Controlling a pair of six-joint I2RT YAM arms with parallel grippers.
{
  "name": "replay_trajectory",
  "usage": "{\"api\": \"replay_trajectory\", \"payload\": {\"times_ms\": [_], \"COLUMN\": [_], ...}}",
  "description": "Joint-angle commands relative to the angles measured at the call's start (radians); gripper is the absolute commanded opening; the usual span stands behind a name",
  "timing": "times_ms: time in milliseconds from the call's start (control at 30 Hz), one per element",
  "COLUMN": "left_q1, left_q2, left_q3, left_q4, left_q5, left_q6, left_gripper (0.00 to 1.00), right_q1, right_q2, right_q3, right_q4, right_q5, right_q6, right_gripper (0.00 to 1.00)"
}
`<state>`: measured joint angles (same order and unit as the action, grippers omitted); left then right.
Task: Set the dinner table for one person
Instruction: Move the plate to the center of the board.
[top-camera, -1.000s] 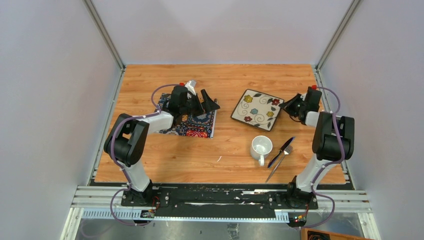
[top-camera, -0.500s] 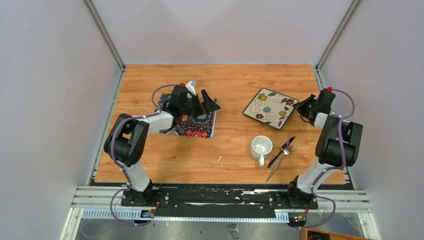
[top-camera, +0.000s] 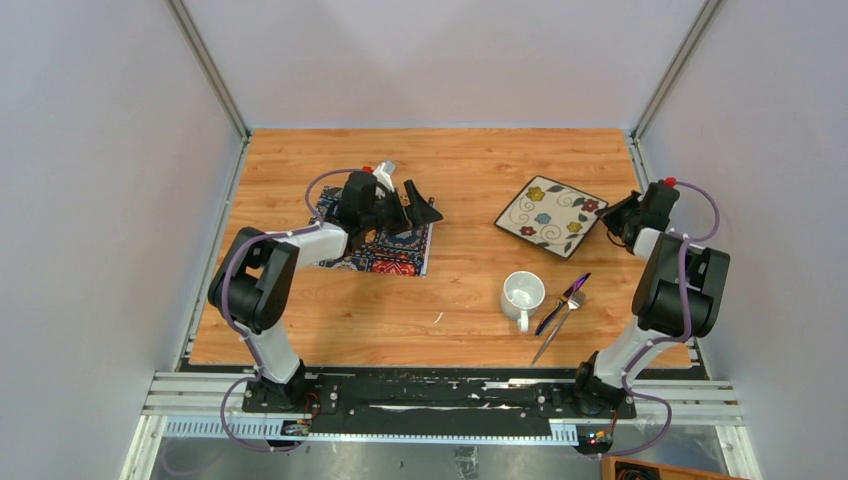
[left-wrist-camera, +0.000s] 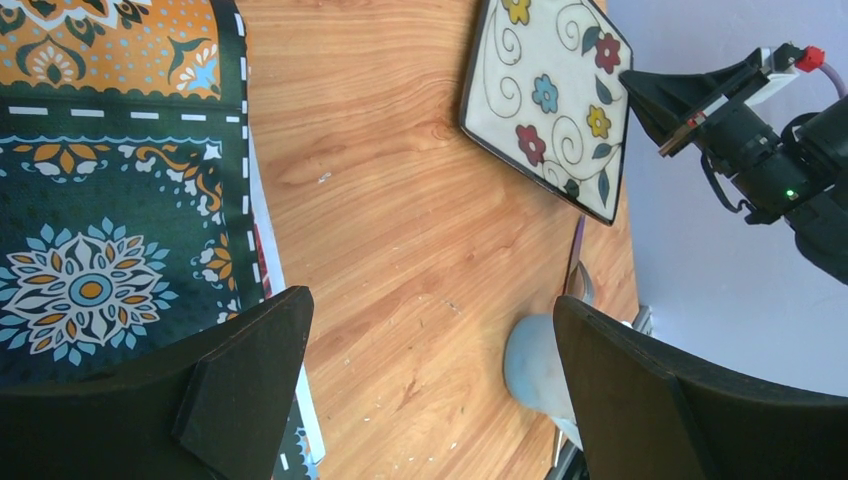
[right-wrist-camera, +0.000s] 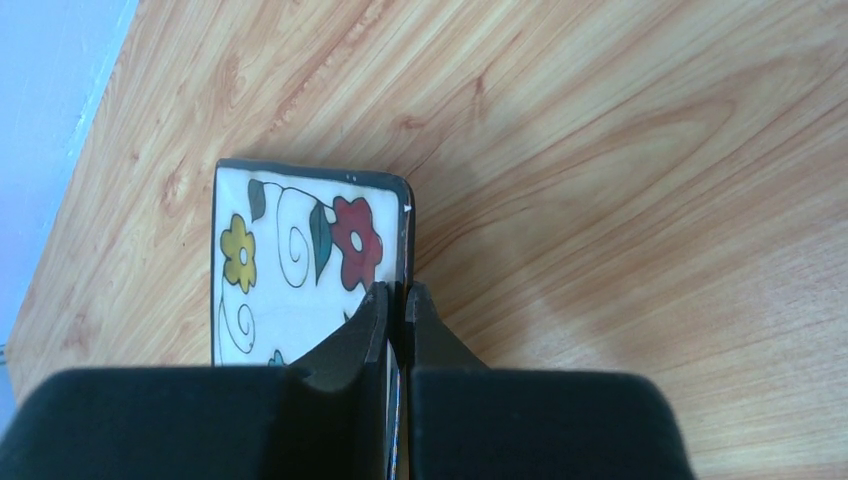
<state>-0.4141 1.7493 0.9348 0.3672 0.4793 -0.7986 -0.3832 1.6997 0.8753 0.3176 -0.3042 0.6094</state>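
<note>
The dinner table (top-camera: 470, 160) is a light wood-grain top. On its right part is a square cream plate (top-camera: 551, 210) with painted flowers and a dark rim. My right gripper (top-camera: 610, 212) is shut on the plate's right rim. In the right wrist view the gripper (right-wrist-camera: 397, 295) pinches the edge of the plate (right-wrist-camera: 290, 270). My left gripper (top-camera: 415, 200) hangs open and holds nothing, over the right edge of the patterned placemat (top-camera: 385, 250). In the left wrist view the gripper (left-wrist-camera: 430, 305) spans bare wood between the placemat (left-wrist-camera: 110, 200) and a mug (left-wrist-camera: 535, 360).
A white mug (top-camera: 522, 293) stands in front of the plate. A fork (top-camera: 560, 325) and a dark purple utensil (top-camera: 563, 303) lie just right of the mug. Grey walls with metal posts close in the table on three sides.
The right gripper has drawn the plate to the right, toward the table's right edge. The left arm has barely moved.
</note>
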Motion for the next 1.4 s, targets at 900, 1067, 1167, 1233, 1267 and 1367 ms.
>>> {"api": "replay_trajectory", "payload": {"times_ms": [900,1067,1167,1233,1267,1367], "left_q1": [-0.009,-0.009,-0.009,-0.009,-0.009,-0.009], "left_q2": [-0.060,-0.084,-0.088,-0.086,-0.084,-0.080], "left_q3": [-0.024,-0.034,-0.033,-0.031,-0.030,-0.031], "left_q4": [0.024,0.024,0.024,0.025,0.024,0.025], "left_q5": [0.028,0.026,0.030,0.030,0.031,0.034], "left_q6": [-0.038,-0.042,-0.044,-0.044,-0.045,-0.044], "left_gripper": [0.98,0.98,0.98,0.98,0.98,0.98], "right_q1": [-0.018,-0.017,-0.018,-0.017,-0.017,-0.016], "right_q2": [0.167,0.176,0.177,0.172,0.167,0.153], "right_q3": [0.089,0.109,0.116,0.115,0.112,0.114], "right_q4": [-0.328,-0.372,-0.382,-0.387,-0.387,-0.387], "right_q5": [0.281,0.283,0.284,0.292,0.291,0.292], "right_q6": [0.016,0.018,0.013,0.012,0.010,0.000], "right_gripper": [0.00,0.00,0.00,0.14,0.21,0.40]}}
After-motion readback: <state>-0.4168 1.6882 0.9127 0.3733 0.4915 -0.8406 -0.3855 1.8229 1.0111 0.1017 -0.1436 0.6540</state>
